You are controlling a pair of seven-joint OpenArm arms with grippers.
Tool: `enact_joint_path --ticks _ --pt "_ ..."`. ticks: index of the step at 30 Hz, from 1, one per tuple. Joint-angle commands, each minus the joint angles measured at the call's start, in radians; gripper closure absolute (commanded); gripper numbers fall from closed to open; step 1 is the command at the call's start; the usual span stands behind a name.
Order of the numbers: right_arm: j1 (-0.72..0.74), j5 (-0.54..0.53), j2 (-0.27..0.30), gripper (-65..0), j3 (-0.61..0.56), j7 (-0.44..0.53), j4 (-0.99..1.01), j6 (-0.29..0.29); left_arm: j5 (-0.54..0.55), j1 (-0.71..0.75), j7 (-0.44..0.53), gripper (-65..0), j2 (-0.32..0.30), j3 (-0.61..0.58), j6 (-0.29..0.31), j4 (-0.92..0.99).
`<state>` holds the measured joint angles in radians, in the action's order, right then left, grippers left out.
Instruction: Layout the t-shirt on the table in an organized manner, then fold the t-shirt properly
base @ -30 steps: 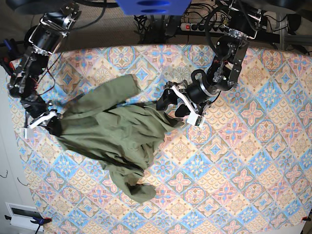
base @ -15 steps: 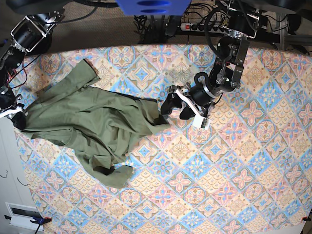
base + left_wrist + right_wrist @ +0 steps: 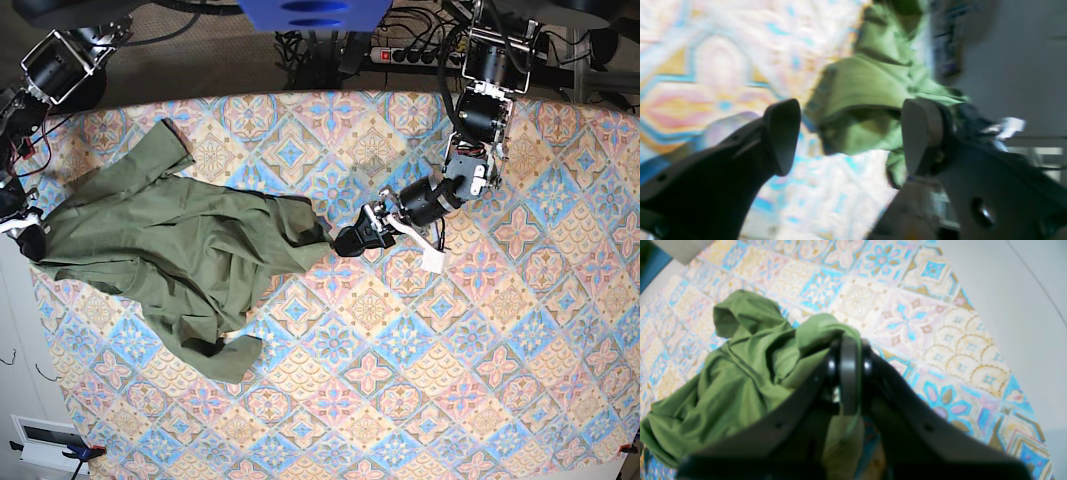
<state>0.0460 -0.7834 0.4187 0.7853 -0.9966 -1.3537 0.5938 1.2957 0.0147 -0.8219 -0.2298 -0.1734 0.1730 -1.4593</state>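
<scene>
The olive-green t-shirt lies crumpled and partly spread on the left half of the patterned table. My right gripper is at the table's left edge, shut on a bunch of the t-shirt's fabric; its closed tips show in the right wrist view. My left gripper is well above the table at the t-shirt's right edge. In the left wrist view it is open, with a fold of the t-shirt lying between its wide-apart fingers. The collar label is hidden.
The table's left edge runs right beside my right gripper, with white floor beyond it. A power strip and cables lie behind the back edge. A white tag hangs from my left arm.
My right gripper has pulled the t-shirt leftwards, and it now lies flatter and more spread. My left gripper has stayed near the t-shirt's right edge, still open.
</scene>
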Motion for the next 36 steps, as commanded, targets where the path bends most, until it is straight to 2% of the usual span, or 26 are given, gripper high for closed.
enact_joint_path --ticks 1,6,9,14,17,22,30,36 --pt "0.015 -0.021 0.029 -0.8 0.001 0.023 -0.019 0.005 0.051 -0.011 0.013 -45.8 -0.001 0.004 0.015 -0.019" --pt "0.015 -0.021 0.027 -0.8 0.001 0.023 -0.016 0.005 0.158 -0.003 -0.032 -45.8 0.0 0.002 0.015 -0.019" --pt "0.015 -0.021 0.027 -0.8 0.001 0.022 -0.013 0.005 0.178 -0.003 -0.064 -45.8 0.034 0.002 0.015 -0.019" --pt "0.015 -0.021 0.027 -0.8 0.0 0.022 -0.013 0.005 0.172 -0.003 -0.07 -45.8 0.099 -0.019 0.015 -0.019" --pt "0.015 -0.021 0.027 -0.8 0.0 0.022 -0.013 0.005 0.17 -0.011 -0.064 -45.7 0.12 -0.058 0.015 -0.019" --pt "0.013 -0.021 0.027 -0.8 0.0 0.02 -0.013 0.005 0.126 -0.014 -0.032 -45.7 0.152 -0.048 0.015 -0.013" --pt "0.013 -0.021 0.027 -0.8 0.0 0.02 -0.013 0.005 0.115 -0.046 -0.014 -45.6 0.16 -0.022 0.015 -0.008" --pt "0.013 -0.023 0.027 -0.8 0.0 0.02 -0.013 0.005 0.111 -0.088 0.017 -45.5 0.175 -0.012 0.015 0.088"
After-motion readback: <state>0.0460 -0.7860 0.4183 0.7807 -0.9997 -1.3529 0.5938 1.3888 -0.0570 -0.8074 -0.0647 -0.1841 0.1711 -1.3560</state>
